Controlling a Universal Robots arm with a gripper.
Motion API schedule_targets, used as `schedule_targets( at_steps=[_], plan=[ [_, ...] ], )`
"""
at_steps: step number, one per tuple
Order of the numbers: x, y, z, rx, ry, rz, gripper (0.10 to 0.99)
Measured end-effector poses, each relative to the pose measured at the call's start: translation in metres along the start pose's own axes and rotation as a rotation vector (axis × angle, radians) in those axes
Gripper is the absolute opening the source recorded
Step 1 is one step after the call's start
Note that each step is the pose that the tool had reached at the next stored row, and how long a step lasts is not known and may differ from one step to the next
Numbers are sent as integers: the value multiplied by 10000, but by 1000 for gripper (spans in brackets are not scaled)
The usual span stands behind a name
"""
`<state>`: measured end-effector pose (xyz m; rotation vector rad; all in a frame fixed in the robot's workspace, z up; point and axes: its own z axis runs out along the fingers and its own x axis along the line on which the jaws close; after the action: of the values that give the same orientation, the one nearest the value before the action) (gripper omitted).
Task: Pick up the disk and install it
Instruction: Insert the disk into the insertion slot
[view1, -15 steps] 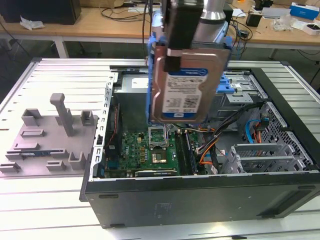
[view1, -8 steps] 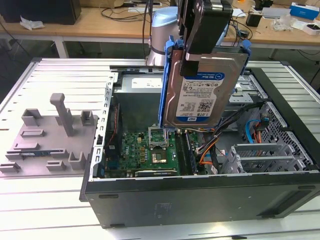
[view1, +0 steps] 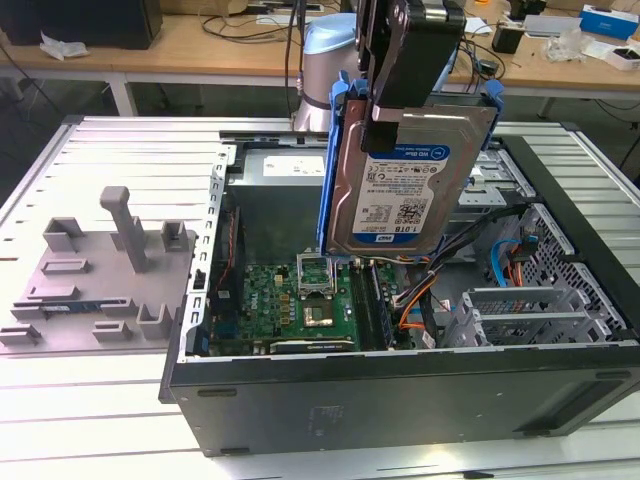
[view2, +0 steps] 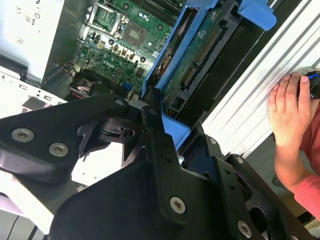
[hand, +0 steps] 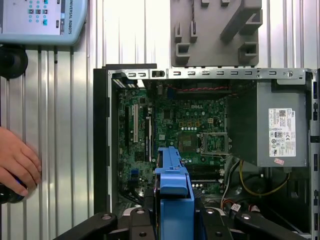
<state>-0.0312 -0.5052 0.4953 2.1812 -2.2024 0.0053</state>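
Blue plastic frames the disk (view1: 405, 190), which hangs upright in the exterior view with its label facing the camera, over the middle of the open case (view1: 400, 395). The gripper (view1: 398, 125) reaches down from above with its jaws closed on the disk's upper part, and one black finger (view1: 383, 112) lies across the labelled face. Below it lies the green motherboard (view1: 310, 300). A grey fixture (view1: 100, 265) sits on the slatted metal table (view1: 90, 420), just beside the case at the exterior view's left.

In the second wrist view the disk (view2: 197, 55) shows its circuit-board side inside the blue frame. The gripper (view2: 162, 127) clamps the frame's near end, with the motherboard (view2: 125, 35) beyond. A person's hand (view2: 287, 107) rests at the table's edge.

In the first wrist view the disk (hand: 173, 185) is seen edge-on between the black jaws of the gripper (hand: 173, 220), above the case (hand: 101, 150) and its motherboard (hand: 185, 125). The grey power supply (hand: 282, 125) fills one corner of the case, and the fixture (hand: 215, 35) lies outside it. The hand (hand: 17, 162) rests on the table, near a pendant (hand: 42, 22).
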Motion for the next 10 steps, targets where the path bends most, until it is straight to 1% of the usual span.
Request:
schedule_targets(
  at_steps=[10],
  plan=[
    [0,-2,0,0,1,0,365]
  ],
)
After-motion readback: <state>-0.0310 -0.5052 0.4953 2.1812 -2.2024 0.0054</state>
